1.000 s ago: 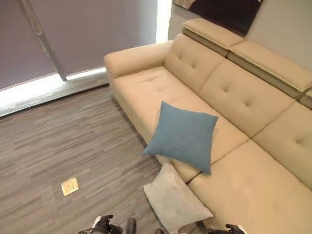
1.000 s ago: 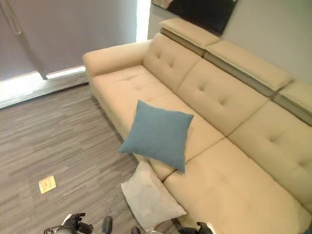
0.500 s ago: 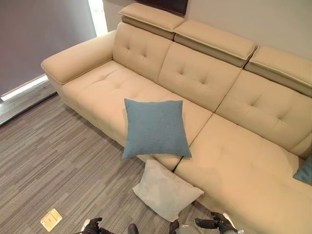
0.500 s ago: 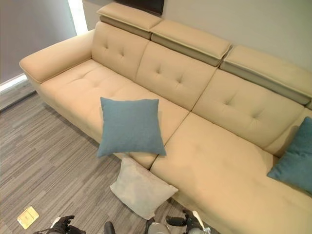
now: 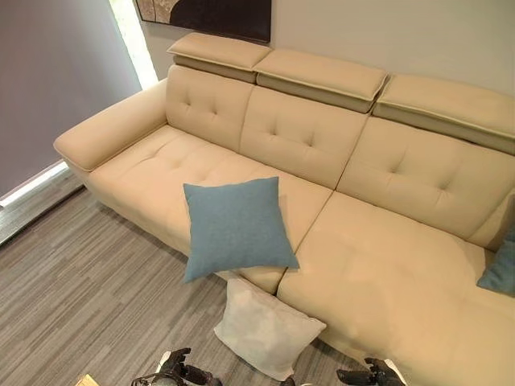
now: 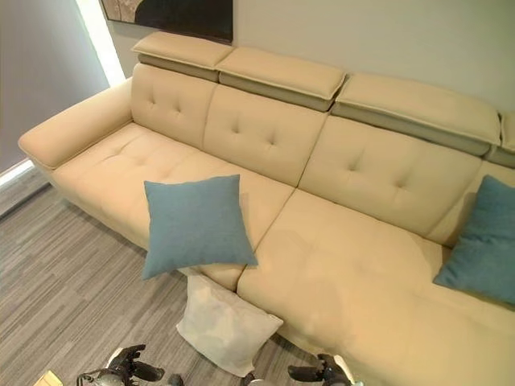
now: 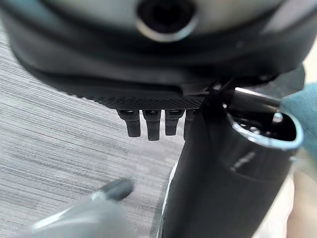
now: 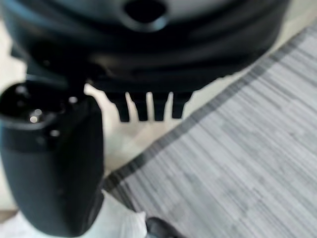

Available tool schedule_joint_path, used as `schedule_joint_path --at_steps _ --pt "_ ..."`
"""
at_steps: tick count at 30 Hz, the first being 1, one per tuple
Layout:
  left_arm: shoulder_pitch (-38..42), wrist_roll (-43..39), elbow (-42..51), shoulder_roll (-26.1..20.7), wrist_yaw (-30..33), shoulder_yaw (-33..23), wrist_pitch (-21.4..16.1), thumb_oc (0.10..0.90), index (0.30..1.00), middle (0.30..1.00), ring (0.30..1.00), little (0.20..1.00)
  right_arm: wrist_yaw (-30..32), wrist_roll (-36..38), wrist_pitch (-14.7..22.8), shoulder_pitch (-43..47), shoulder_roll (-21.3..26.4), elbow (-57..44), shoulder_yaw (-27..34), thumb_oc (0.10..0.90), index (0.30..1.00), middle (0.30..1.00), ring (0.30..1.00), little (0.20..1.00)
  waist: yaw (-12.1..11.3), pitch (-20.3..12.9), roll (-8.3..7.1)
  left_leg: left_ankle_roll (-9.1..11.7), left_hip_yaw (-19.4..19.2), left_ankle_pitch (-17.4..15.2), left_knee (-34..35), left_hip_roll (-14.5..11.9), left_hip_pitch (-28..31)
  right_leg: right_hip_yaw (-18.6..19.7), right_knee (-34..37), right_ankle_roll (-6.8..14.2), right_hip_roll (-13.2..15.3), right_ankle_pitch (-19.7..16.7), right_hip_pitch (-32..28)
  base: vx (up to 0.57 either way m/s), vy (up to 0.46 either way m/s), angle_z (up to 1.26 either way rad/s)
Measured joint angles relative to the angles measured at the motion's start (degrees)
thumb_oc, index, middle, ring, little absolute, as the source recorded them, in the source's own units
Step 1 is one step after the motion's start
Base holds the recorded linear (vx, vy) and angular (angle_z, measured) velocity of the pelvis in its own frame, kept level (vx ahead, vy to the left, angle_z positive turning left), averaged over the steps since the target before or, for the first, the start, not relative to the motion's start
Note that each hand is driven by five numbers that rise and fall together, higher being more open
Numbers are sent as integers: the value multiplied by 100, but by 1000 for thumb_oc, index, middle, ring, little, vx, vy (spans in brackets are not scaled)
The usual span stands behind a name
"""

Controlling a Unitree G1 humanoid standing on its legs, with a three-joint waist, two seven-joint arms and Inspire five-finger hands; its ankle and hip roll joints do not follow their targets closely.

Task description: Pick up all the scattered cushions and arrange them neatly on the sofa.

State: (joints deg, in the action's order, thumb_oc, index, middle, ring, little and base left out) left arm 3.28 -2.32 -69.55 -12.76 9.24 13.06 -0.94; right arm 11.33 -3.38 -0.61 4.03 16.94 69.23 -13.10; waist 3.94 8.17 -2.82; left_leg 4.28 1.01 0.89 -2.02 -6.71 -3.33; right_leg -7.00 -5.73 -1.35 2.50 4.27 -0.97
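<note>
Left eye view: white cushion (image 5: 265, 328) on floor (image 5: 88, 297) against sofa (image 5: 386, 273), at twelve o'clock between left hand (image 5: 183, 372) and right hand (image 5: 368, 375); blue cushion (image 5: 236, 227) overhanging seat edge. Wrist views: both hands relaxed, empty. Left seemingly nearer.

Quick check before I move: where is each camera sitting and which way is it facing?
Left eye: head, looking down at sofa, blue cushion; both hands low.
Right eye: same, shifted; shares white cushion.
Left wrist: on left hand, facing floor.
Right wrist: on right hand, facing floor.
</note>
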Motion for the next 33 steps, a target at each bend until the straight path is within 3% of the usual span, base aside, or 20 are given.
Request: schedule_joint_path --at_steps 1,2,4,5,9,12,13,15,16,19,20,22,23,24,26,31,33 --pt "5 -94 8 7 7 -3 -18 800 900 900 900 900 21 -1 0 14 -7 4 2 800 900 900 900 900 -56 -8 14 75 547 54 291 57 -48 182 84 57 -51 -24 -14 85 230 -56" --pt "26 -109 15 12 6 1 -32 800 900 900 900 900 21 -1 0 45 -3 7 2 800 900 900 900 900 -66 -8 13 91 790 65 354 79 -94 290 105 98 -54 -27 5 107 281 -70" --pt "-25 -108 19 60 9 0 -61 800 900 900 900 900 22 -2 5 84 35 7 10 800 900 900 900 900 -74 -57 173 50 839 89 328 85 -92 441 70 207 -137 -21 15 101 276 -66" --pt "0 -94 -40 37 5 20 -53 800 900 900 900 900 30 -7 7 62 -46 20 5 800 900 900 900 900 -13 -117 80 43 730 433 236 156 -64 581 100 319 -4 -12 6 83 317 -64" --pt "101 -53 -86 -106 11 46 -51 800 900 900 900 900 13 -15 1 -31 -336 11 5 800 900 900 900 900 21 -163 -213 -309 117 429 378 611 41 902 -38 684 527 -124 306 -12 318 -63" --pt "145 -15 -185 -170 34 36 -51 800 900 900 900 900 -14 -14 0 86 -504 5 -1 800 900 900 900 900 -32 -10 -187 -476 -293 437 495 745 74 891 -6 892 716 -310 490 -95 168 -69" --pt "149 -15 -180 -188 38 26 -52 800 900 900 900 900 -12 -12 0 101 -523 1 -6 800 900 900 900 900 -32 51 -176 -493 -379 449 487 780 83 885 -1 876 714 -370 560 -154 228 -82" --pt "147 -23 -156 -218 45 7 -55 800 900 900 900 900 -11 -10 4 224 -521 -30 -4 800 900 900 900 900 -154 246 -54 -546 -706 409 521 766 79 641 62 872 709 -649 725 -84 146 -87" --pt "143 -38 -146 -239 55 -46 -56 800 900 900 900 900 -9 -8 7 349 -513 -43 0 800 900 900 900 900 -191 379 21 -593 -877 342 530 729 48 8 122 734 718 -849 815 -39 94 -56" --pt "128 -57 -142 -300 55 -87 -60 800 900 900 900 900 -5 -4 14 240 -501 -42 4 800 900 900 900 900 -176 416 -16 -594 -922 340 531 775 51 -213 220 743 770 -873 808 -43 69 -19" --pt "90 -61 -125 -365 59 -83 -64 800 900 900 900 900 2 -5 20 224 -502 -52 -5 800 900 900 900 900 -290 413 -56 -582 -1069 345 558 708 68 -321 377 775 772 -769 808 -56 -7 -45" --pt "7 -75 -107 -391 76 -104 -65 800 900 900 900 900 23 -4 26 287 -483 -71 -10 800 900 900 900 900 -476 426 14 -522 -1346 394 734 467 115 -805 194 638 700 -654 841 -74 -27 -68" --pt "-29 -90 -87 -451 78 -144 -64 800 900 900 900 900 25 -5 49 257 -491 -154 -22 800 900 900 900 900 -513 391 -57 -499 -1364 429 710 412 64 -995 84 635 663 -632 809 -71 -35 -43" --pt "-37 -99 -57 -458 111 -190 -61 800 900 900 900 900 37 0 56 257 -447 -213 -49 800 900 900 900 900 -501 370 -133 -494 -1324 458 687 438 -21 -912 246 687 614 -597 726 -128 -9 -17" --pt "-45 -103 63 -427 126 -179 -67 800 900 900 900 900 82 9 53 314 -342 -215 -53 800 900 900 900 900 -508 396 -82 -442 -1322 478 642 400 -155 -887 382 620 556 -682 832 -89 -16 -3" --pt "281 -223 575 -36 162 -165 -137 800 900 900 900 900 212 201 48 333 28 -245 314 800 900 900 900 900 -594 532 361 -356 -886 574 614 350 -186 -1306 889 558 369 -811 322 16 -32 40" --pt "389 -222 701 15 170 241 -143 800 900 900 900 900 313 212 15 287 88 -253 352 800 900 900 900 900 -627 515 533 -350 -694 577 614 367 -112 -1476 979 577 365 -796 101 -10 -26 48"
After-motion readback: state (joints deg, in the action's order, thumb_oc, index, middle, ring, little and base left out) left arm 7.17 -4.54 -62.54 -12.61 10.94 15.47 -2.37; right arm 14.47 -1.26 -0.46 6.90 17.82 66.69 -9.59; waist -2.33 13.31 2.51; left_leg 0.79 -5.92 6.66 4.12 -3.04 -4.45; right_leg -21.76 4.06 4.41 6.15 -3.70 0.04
